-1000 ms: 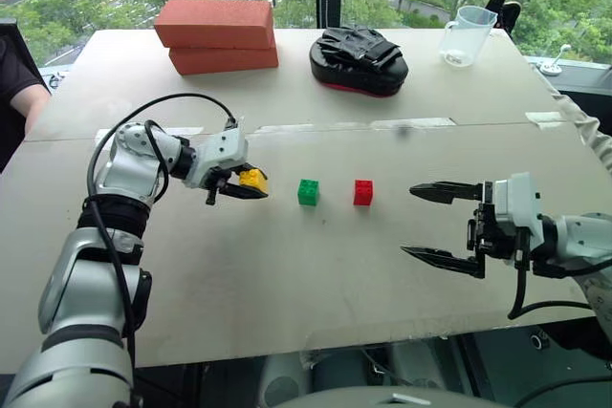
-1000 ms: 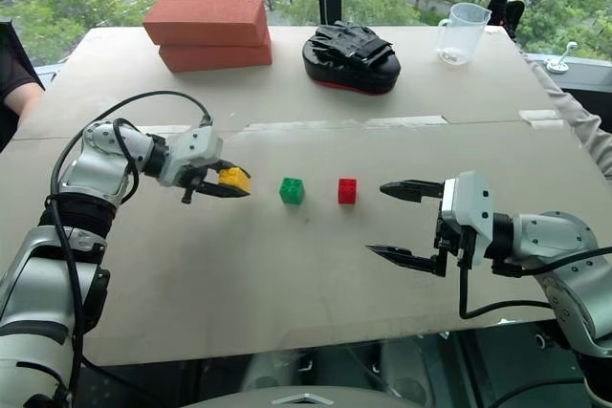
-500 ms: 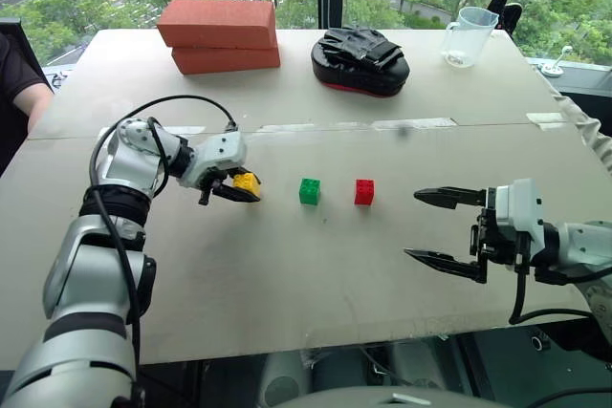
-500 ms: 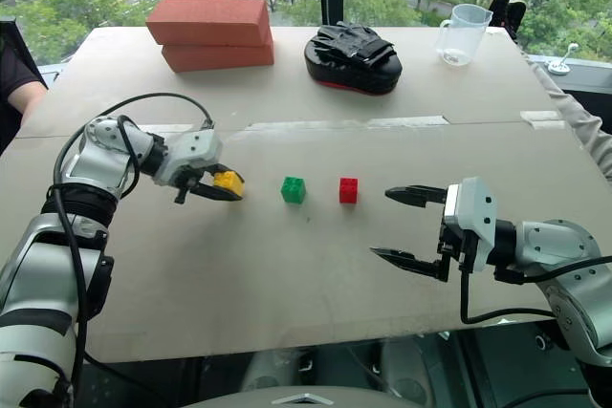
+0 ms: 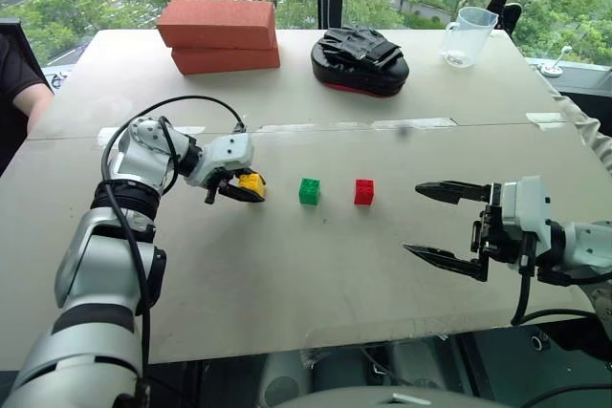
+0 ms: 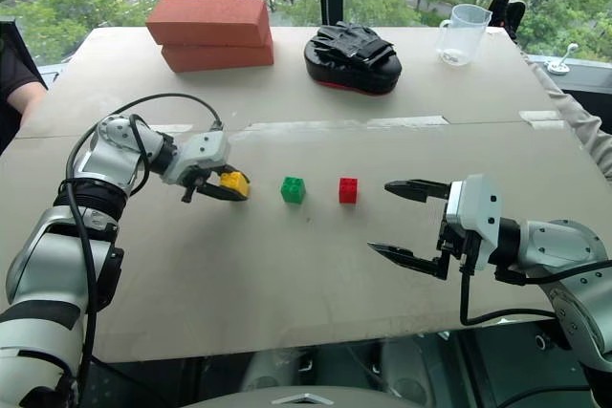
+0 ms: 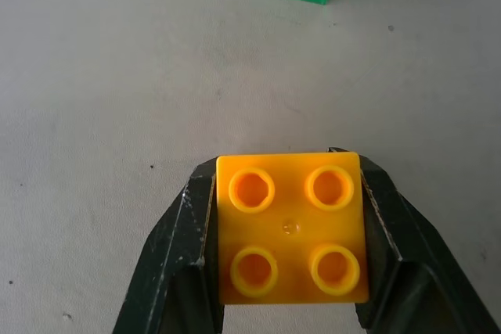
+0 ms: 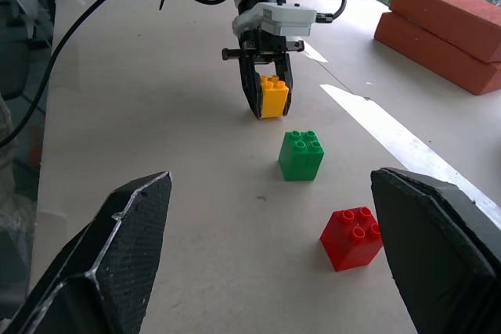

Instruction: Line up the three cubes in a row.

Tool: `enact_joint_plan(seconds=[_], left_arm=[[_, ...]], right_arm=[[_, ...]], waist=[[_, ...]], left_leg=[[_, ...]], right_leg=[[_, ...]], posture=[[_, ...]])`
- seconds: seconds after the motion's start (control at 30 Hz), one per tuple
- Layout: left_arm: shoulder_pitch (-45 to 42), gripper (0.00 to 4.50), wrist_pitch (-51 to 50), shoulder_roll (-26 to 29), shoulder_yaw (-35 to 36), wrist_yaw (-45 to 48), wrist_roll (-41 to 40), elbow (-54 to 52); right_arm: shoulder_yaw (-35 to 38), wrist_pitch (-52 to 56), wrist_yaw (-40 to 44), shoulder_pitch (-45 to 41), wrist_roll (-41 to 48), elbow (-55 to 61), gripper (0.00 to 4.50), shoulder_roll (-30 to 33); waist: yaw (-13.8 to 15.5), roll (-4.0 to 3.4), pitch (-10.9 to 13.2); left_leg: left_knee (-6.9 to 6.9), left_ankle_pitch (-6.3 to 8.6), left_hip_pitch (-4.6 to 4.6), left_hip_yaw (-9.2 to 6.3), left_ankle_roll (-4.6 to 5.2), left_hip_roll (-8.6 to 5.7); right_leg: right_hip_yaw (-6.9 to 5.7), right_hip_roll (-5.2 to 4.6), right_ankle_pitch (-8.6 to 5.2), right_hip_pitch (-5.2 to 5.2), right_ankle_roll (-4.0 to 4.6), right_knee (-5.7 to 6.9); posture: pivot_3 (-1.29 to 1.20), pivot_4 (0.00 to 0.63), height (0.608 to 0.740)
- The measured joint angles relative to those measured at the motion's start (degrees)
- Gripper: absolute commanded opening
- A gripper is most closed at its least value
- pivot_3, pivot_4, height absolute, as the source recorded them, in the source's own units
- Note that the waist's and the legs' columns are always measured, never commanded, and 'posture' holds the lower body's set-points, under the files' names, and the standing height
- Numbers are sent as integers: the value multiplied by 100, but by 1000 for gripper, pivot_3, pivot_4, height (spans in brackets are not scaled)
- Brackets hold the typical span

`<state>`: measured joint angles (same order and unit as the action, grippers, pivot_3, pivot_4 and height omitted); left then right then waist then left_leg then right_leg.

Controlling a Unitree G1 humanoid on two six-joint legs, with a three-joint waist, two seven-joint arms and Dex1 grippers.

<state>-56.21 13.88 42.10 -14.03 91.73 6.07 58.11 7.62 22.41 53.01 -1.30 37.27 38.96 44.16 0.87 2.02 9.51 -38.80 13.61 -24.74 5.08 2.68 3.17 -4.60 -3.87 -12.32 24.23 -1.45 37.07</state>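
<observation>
Placing the last cube — left claw (image 5: pixel 251 188) pinches the small yellow studded plastic block (image 5: pixel 252 182).
Green block (image 5: pixel 309 190) and red block (image 5: pixel 363 191) already sit aligned on the worktop (image 5: pixel 287 274); next, set it down level beside green. Right claw (image 5: pixel 449 222) hangs spread — empty.

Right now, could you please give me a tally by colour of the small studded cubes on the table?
yellow cube: 1, gripped in the left end effector
green cube: 1
red cube: 1
Total: 3 cubes
</observation>
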Motion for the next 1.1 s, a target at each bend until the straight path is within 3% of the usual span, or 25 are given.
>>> enact_joint_plan(seconds=[0.13, 0.2, 0.37, 0.53, 0.77, 0.83, 0.9, 1.0, 1.1], left_arm=[[-35, 1345, 64, 0, -2, 0, 69, 38], [-46, 2351, 75, 0, -1, -20, 87, 59], [-52, 4383, 70, 0, 0, -4, 91, 64], [273, 4383, -175, 178, 200, 53, -308, -592], [1867, 4383, -1959, 936, 1258, -128, -1497, -3077], [2946, 4383, -2806, 1079, 2108, -600, -2019, -4401], [4453, 4383, -3835, 847, 3368, -1248, -2628, -5705], [5959, 4383, -4654, 255, 4651, -2101, -3173, -7256], [7089, 4383, -4822, -343, 5194, -2607, -3315, -7945]], right_arm=[[8, 10, -22, 0, 17, 31, 4199, 13], [8, 16, -32, 0, 23, 31, 4199, 14], [8, 24, -51, 0, 45, 31, 4199, 26], [23, 28, -50, 15, 66, 31, 4199, 57], [150, 25, -26, 290, 71, -41, 4199, 62], [257, -44, 24, 463, 34, -104, 4199, 62], [529, -84, 55, 1046, -149, -505, 4199, 68], [831, -305, 124, 1389, -367, -859, 4199, 64], [1116, -507, 227, 1796, -482, -1122, 4199, 41]], waist=[[0, 0, 0], [-1, 0, 0], [0, 0, 0], [-20, 0, 0], [-57, -1, 0], [-29, -7, -3], [-55, -8, -5], [-20, -19, -6], [0, -27, -6]], left_leg=[[0, 0, 0, -1, 0, 0], [0, 0, 0, -1, 0, 0], [-1, 0, 0, -1, 0, 0], [-3, 0, 2, -1, 0, 9], [-3, 0, 6, -4, -1, 12], [-6, 0, 13, -4, -1, 12], [-7, 1, 19, -6, -1, 11], [-7, 2, 30, -18, -2, 11], [6, 4, 63, -21, -3, 10]], right_leg=[[-1, 0, 0, 0, 1, 1], [0, 0, 0, 0, 0, 1], [0, 0, 1, 0, 1, 1], [5, -2, 1, 0, 2, 5], [9, -8, -1, -1, 2, 12], [13, -19, -11, -8, -15, 6], [19, -25, -12, -20, -14, -1], [12, -31, -27, -35, 1, -5], [12, -55, -29, -59, 2, -13]], posture=[[0, 150, 740], [0, 150, 740], [0, 150, 740], [0, 150, 740], [0, 150, 740], [0, 150, 740], [0, 150, 740], [0, 150, 740], [0, 150, 740]])
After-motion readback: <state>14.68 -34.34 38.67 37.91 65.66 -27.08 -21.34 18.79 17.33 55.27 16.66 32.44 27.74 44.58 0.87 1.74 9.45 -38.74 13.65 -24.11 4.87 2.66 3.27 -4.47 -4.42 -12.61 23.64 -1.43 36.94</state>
